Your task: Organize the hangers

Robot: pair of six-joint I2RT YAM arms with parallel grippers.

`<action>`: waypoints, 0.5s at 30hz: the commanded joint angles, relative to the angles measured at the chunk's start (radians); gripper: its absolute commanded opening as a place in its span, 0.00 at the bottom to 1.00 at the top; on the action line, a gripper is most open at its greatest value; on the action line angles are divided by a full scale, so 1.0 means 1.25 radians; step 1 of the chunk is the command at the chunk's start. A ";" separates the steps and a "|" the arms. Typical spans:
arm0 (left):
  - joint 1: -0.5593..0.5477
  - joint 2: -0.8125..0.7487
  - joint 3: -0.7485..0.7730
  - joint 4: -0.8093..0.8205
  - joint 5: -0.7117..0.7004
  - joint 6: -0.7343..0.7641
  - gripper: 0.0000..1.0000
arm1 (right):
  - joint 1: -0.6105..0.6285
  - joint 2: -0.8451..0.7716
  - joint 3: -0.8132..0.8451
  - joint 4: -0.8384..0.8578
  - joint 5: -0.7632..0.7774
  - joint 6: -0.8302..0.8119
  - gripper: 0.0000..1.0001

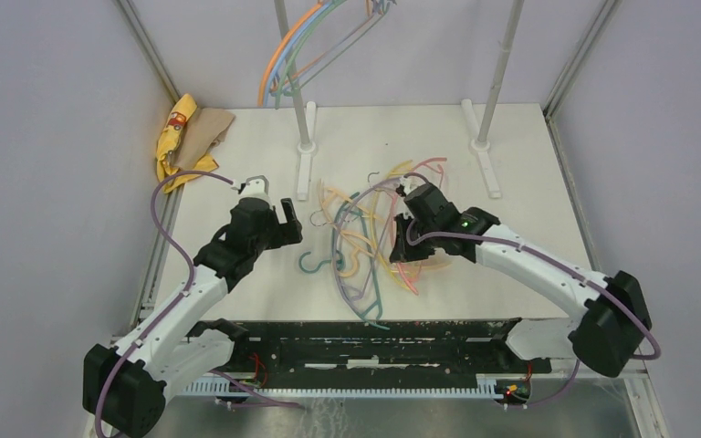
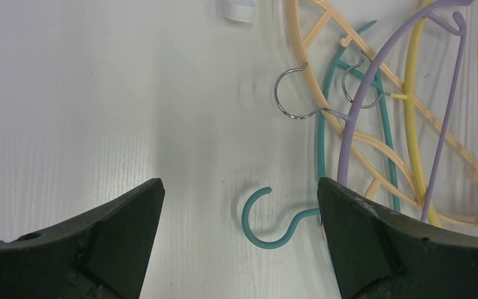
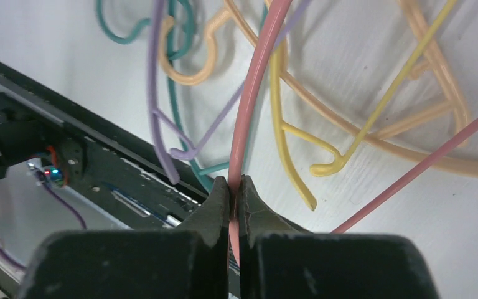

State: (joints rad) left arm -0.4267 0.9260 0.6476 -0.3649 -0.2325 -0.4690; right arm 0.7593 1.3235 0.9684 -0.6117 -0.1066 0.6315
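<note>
1. The right gripper [image 3: 235, 187] is clamped on the pink hanger [image 3: 249, 106], within the tangle [image 1: 365, 242] midway between the tabletop's side edges.
2. The left gripper [image 2: 239, 182] gapes (empty); the teal hanger [image 2: 318, 137], hook first, lies below by its right finger.

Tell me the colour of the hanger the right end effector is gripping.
Pink: the hanger pinched in the right end effector shows best in the right wrist view.

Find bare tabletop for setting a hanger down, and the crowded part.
Bare tabletop lies right of the right rack base and left of the teal hook, by the open left gripper. Crowded: the hanger pile around the right gripper's pink hanger.
</note>
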 commanded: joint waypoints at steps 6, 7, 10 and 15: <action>0.005 -0.016 0.027 0.024 0.017 -0.002 1.00 | -0.014 -0.048 0.327 0.030 0.050 -0.029 0.00; 0.005 -0.018 0.030 0.024 0.019 -0.002 1.00 | -0.025 -0.032 0.369 0.051 0.054 -0.029 0.01; 0.006 -0.021 0.037 0.023 0.021 -0.001 1.00 | -0.066 0.043 0.507 0.093 0.034 -0.026 0.01; 0.006 -0.029 0.048 0.017 0.019 0.002 0.99 | -0.160 0.189 0.719 0.163 -0.083 0.037 0.01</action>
State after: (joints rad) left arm -0.4263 0.9176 0.6552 -0.3660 -0.2230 -0.4690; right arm 0.6353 1.4540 1.7134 -0.5522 -0.1246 0.6315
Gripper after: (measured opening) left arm 0.996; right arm 0.035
